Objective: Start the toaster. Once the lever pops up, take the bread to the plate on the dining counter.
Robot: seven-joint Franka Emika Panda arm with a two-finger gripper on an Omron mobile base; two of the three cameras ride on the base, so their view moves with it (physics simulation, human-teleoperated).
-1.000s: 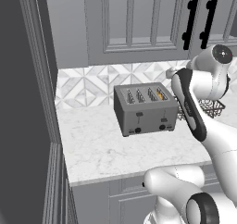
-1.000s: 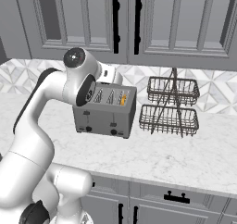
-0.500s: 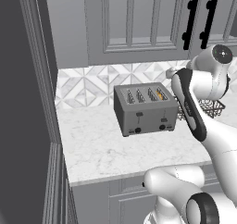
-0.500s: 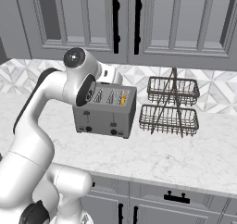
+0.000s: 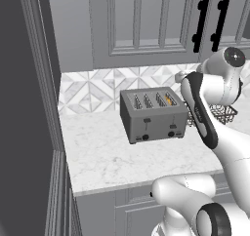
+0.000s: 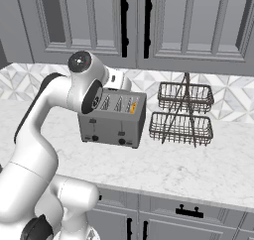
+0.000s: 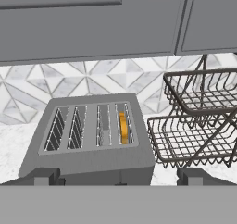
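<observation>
The toaster (image 5: 154,115) sits on the worktop (image 5: 112,157) against the tiled backsplash, four slots up, and the bread (image 7: 122,128) stands down in the rightmost slot. Its two levers (image 5: 146,120) face front, above the knobs. Just right of it stands a wire rack (image 6: 181,115). My gripper (image 7: 118,179) hovers above the toaster's near edge, jaws spread wide, holding nothing. I judge the start step is done: next I must wait for the lever by the bread to pop up.

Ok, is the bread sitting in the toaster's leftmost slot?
No, the bread sits in the rightmost slot of the toaster, nearest the wire rack.
</observation>
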